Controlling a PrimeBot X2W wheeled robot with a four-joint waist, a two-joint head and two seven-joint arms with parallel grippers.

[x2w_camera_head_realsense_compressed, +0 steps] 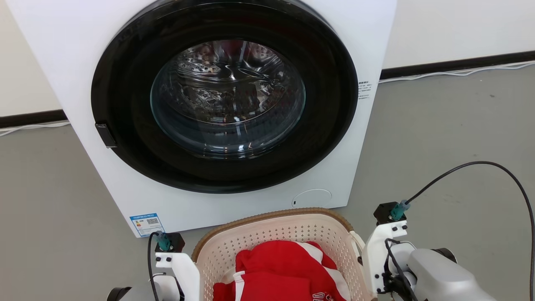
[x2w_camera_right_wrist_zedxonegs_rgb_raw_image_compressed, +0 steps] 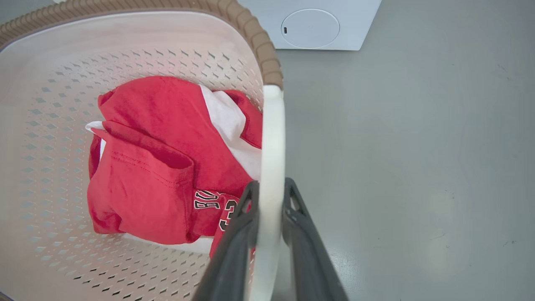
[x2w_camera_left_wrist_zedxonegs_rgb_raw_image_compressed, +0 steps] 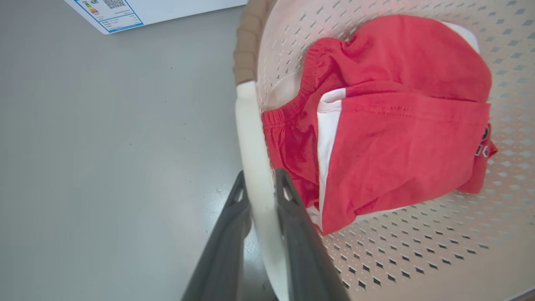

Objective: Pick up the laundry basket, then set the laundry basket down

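Laundry basket (x2w_camera_head_realsense_compressed: 292, 234) pinched at both side handles: hazards of the lift.
The left tool (x2w_camera_left_wrist_zedxonegs_rgb_raw_image_compressed: 260, 175) and right tool (x2w_camera_right_wrist_zedxonegs_rgb_raw_image_compressed: 271, 184) each clamp a thin white handle (x2w_camera_left_wrist_zedxonegs_rgb_raw_image_compressed: 250, 133) near the fingertips; so shallow a hold may slip and tip the basket. Unequal arm motion would tilt it and slide the red garment (x2w_camera_head_realsense_compressed: 284, 263). The basket lies between the tools, just before the washing machine (x2w_camera_head_realsense_compressed: 225, 104); a forward swing could strike it. Contact with the floor (x2w_camera_head_realsense_compressed: 439, 138) cannot be judged.
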